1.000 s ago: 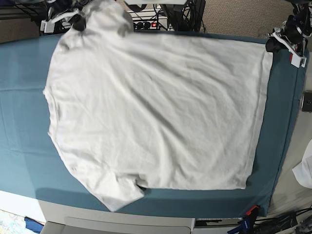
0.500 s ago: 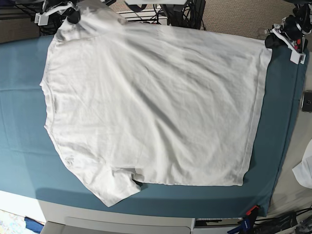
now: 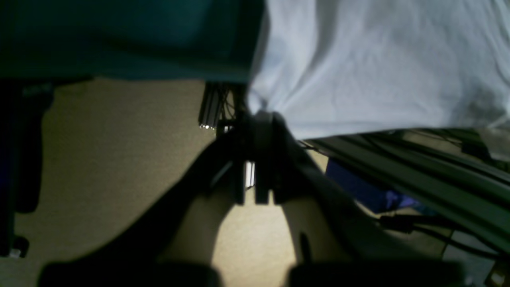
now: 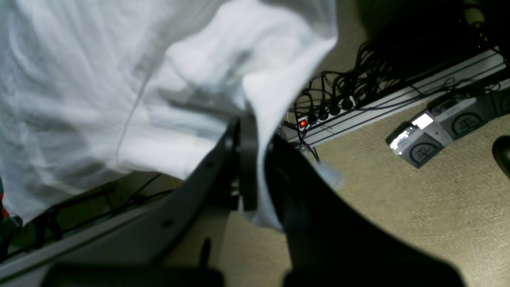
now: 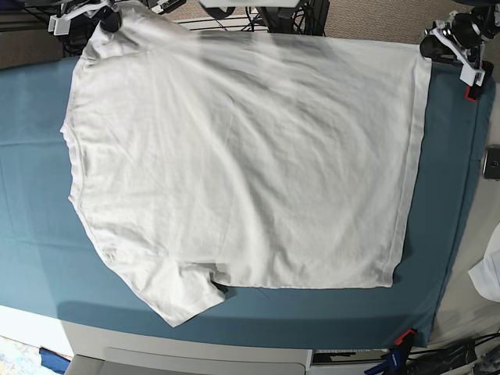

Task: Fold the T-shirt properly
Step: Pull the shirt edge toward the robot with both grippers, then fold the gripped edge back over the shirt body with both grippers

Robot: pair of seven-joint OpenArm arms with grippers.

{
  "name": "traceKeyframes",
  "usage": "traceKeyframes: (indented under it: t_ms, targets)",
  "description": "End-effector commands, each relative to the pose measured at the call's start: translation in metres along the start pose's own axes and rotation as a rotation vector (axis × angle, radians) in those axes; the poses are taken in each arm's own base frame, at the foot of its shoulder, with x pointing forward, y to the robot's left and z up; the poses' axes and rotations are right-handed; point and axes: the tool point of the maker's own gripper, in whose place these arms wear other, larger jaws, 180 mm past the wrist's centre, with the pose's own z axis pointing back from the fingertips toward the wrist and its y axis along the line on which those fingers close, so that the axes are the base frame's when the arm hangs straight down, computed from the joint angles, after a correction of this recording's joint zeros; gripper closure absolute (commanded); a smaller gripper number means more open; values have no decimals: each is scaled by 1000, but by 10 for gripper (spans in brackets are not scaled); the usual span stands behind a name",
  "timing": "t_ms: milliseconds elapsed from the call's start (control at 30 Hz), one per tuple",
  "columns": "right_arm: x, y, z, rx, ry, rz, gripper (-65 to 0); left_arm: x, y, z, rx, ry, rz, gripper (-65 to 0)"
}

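The large plain white cotton T-shirt (image 5: 242, 164) lies spread over the teal-covered surface (image 5: 31, 180), filling the frame's middle. At upper right, the left gripper (image 5: 432, 48) has its fingers pinching a shirt corner; at upper left, the right gripper (image 5: 105, 17) pinches another corner.

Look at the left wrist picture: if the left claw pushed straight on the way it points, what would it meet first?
The left claw is already shut on a corner of the T-shirt, so it would meet more of that white cloth first, then probably the teal table cover; depth is unclear.
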Motion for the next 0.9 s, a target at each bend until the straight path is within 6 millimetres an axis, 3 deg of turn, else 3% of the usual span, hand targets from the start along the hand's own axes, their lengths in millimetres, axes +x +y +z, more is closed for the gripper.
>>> traceKeyframes:
  t_ms: [0,233,467,633,733,867]
  targets:
    - [4,-6,8,-20,-7,10,0,3,2,6,6,-2,-15,0]
    - [-2,-6,15,-9,10,9,0,6,0,7,1,-9,-22,0]
    - [15,-9,26,-7,-51,-17,0,20,-17,10,-36,-46,-90,0]
    - [43,27,31,101,-126,105,0,40,-40,15,-95,-107,-177,0]
    - [64,47,27,125,-171,190,0,52,-42,13,-99,-136,-189,0]
    - [88,58,13,117,-232,263,0,69,-43,12,-92,-178,-211,0]
